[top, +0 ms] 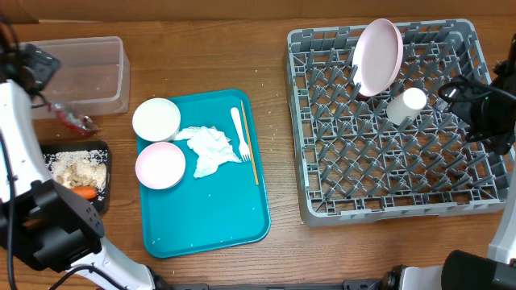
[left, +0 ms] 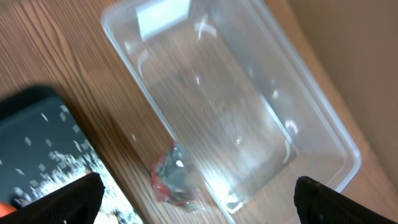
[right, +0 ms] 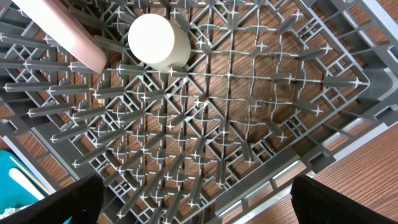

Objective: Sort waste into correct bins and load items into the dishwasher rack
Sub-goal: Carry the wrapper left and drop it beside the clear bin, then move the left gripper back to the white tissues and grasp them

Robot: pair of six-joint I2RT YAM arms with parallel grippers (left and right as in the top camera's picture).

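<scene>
just outside the clear tub (left: 249,112), the red wrapper (left: 174,182)

My left arm (top: 18,141) wore white shells between bulky black joints, a thin black cable (top: 6,173) looping beside it. My right arm (top: 488,113) looked mostly black. My fingertips (left: 59,200) were matte black wedges.

Left arm: my white-and-black left arm (top: 16,137) runs up the left side of the overhead view, with its wrist at the far end.
Left gripper: my black two-finger left gripper (left: 196,186) faces downward, jaws spread wide and empty.
Right arm: my black-and-white right arm (top: 506,217) comes in from the right side.
Right gripper: my black two-finger right gripper (right: 196,186) faces downward, jaws wide apart and empty.
</scene>
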